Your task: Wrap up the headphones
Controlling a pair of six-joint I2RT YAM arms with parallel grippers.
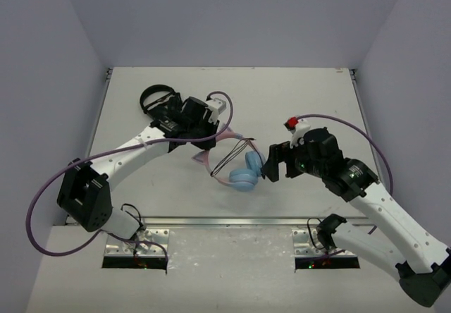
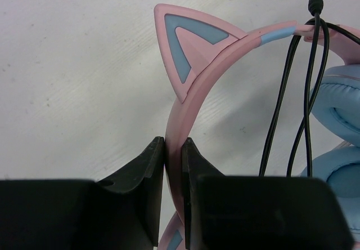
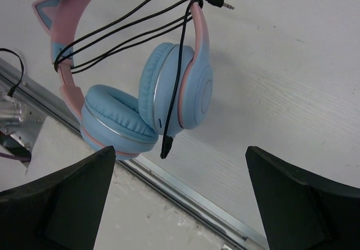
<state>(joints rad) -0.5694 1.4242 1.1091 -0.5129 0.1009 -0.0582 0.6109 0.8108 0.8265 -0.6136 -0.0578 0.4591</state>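
The headphones [image 1: 238,173] hang tilted over the table's middle, with a pink cat-ear headband [image 2: 186,101] and light blue ear cups [image 3: 188,86]. Their thin black cable [image 3: 126,35] is looped several times across the headband. One plug [image 3: 218,3] sticks out past the band and the other plug [image 3: 167,147] dangles below the cups. My left gripper [image 2: 174,146] is shut on the pink headband just below a cat ear [image 2: 188,41]. My right gripper [image 3: 180,152] is wide open just right of the ear cups, holding nothing, with the dangling plug between and beyond its fingers.
All-black headphones [image 1: 156,96] lie at the back left, behind my left arm. A metal rail [image 3: 191,196] runs along the table's front edge below the ear cups. White walls close in the table on the left, right and back.
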